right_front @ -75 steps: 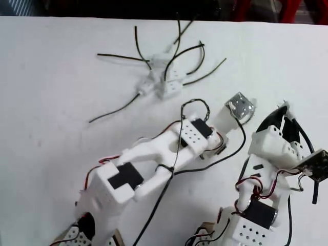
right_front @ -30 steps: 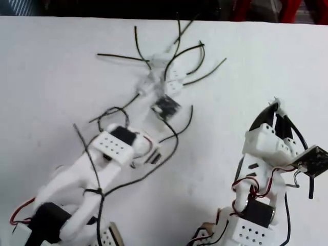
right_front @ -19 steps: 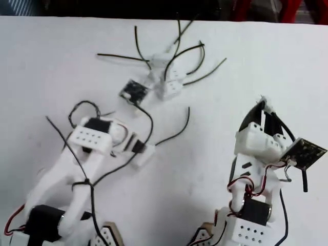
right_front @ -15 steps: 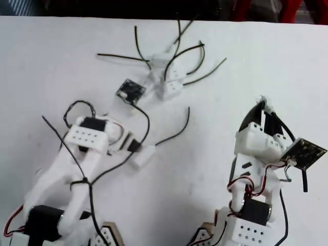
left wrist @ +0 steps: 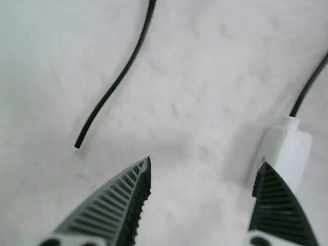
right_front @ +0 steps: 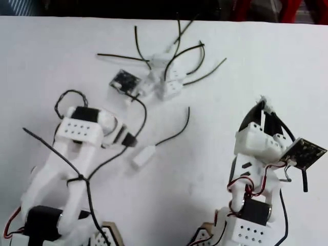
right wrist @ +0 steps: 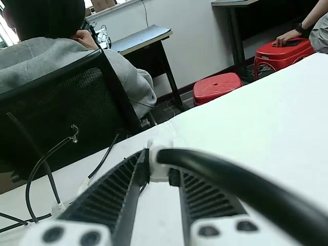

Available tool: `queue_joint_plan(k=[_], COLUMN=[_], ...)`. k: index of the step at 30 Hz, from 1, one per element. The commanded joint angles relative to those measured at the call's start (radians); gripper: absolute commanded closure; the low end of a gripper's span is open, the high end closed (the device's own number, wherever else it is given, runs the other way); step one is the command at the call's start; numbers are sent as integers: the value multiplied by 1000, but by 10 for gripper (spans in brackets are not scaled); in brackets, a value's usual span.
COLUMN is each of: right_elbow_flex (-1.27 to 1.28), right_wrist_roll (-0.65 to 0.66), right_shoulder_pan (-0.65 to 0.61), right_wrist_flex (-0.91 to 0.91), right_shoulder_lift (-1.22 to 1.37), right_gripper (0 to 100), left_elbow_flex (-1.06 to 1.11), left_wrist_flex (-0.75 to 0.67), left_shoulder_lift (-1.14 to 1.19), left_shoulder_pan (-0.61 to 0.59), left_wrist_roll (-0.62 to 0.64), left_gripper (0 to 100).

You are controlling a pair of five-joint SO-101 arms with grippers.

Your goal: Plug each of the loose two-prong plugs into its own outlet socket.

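On the far side of the bumpy white table (right_front: 46, 61) sits a bunch of small white plastic plugs and sockets (right_front: 165, 82). Thin black wires stick out of it in all directions. Closer to the middle, one white boxy socket (right_front: 143, 155) lies flat with a curved black wire trailing off it.

My left gripper (left wrist: 205, 164) hangs over the table with its dark ribbed fingers spread wide. A white socket with a black wire lies just beside one finger; I cannot tell which socket this is.

My right gripper (right wrist: 159, 166), towards the right edge, pinches a small white plug (right wrist: 160, 148) on a thick black cable (right wrist: 241, 182).

Since half a second ago my left arm has swung further towards the left edge. The white boxy socket has stayed put.
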Motion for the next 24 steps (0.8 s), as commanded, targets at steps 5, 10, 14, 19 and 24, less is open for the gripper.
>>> queue_joint_plan(k=[5, 10, 14, 19, 24], right_elbow_flex=[-8, 2, 2, 2, -3], right_wrist_roll=[14, 14, 14, 15, 167], right_shoulder_pan=[-41, -41, -51, -163, -367], right_wrist_flex=[-13, -18, -15, 25, 108], right_shoulder_lift=[-13, -13, -13, -12, -12], right_gripper=[981, 981, 981, 981, 981], left_elbow_flex=[110, 242, 242, 180, 72], left_wrist_flex=[-94, -235, -247, -215, -23], left_shoulder_lift=[-38, -36, -36, -41, -47], left_shoulder_pan=[62, 28, -58, -157, -166], left_wrist_roll=[-8, -11, -46, -71, -94], left_gripper=[683, 683, 683, 683, 687])
